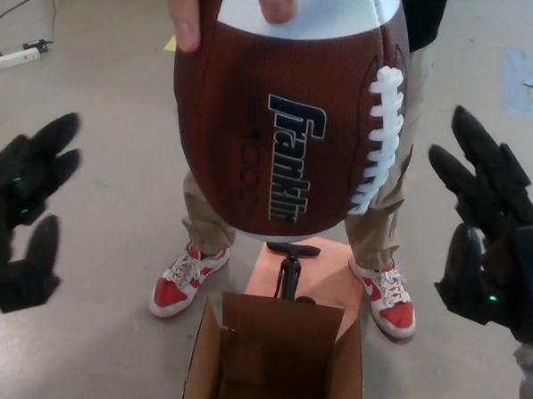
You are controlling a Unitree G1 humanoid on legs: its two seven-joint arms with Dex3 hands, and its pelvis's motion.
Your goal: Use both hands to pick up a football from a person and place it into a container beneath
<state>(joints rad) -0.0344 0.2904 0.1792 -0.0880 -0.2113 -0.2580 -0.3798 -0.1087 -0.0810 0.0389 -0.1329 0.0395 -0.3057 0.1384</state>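
Football [284, 120] hangs nose-down from a person's hand [192, 8], straight above the open cardboard box [276, 361]. Left hand [20, 213] and right hand [492, 243] flank it, fingers spread, holding nothing. Looks light, firm, pebbled; squeeze mid-belly from both sides.

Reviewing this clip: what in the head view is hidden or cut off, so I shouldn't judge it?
- Football: its top end is cut by the upper edge.
- Person's hand: only fingers show; the rest is above the frame.
- Box: its bottom is cut off by the lower edge.
- Pump: its base is hidden behind the box.
- Left hand and right hand: partly cut by the side edges.
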